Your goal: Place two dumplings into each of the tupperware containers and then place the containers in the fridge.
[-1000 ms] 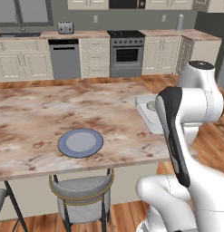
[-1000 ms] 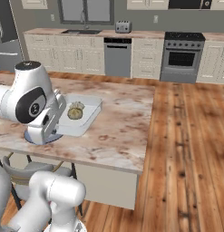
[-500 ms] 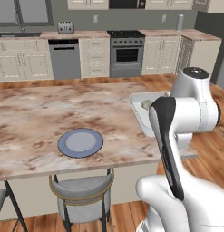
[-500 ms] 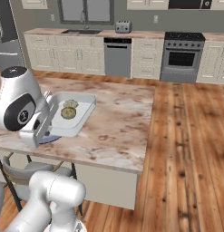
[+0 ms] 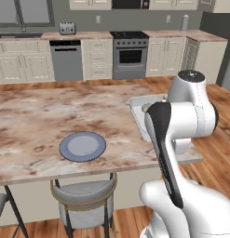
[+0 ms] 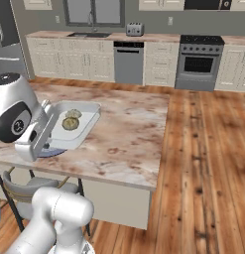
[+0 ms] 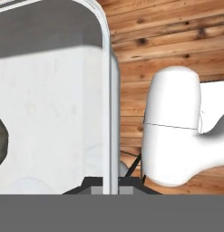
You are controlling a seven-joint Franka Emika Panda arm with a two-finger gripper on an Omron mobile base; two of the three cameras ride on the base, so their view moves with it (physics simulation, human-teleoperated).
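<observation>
the end effector [image 7: 110,188] was clenched on the rim of a tupperware container [image 6: 74,124], pinching the thin edge so the tray could be carried. in the hand view the rim ran straight up toward 12 o'clock with wood floor behind it, so the tray seemed lifted off the table [image 6: 129,139]. two dumplings [image 6: 70,120] sat inside it, near the middle, so this one looked full and ready for the fridge. a round blue plate [image 5: 82,146] lay on the table at about 9 o'clock from the arm in the left base view.
</observation>
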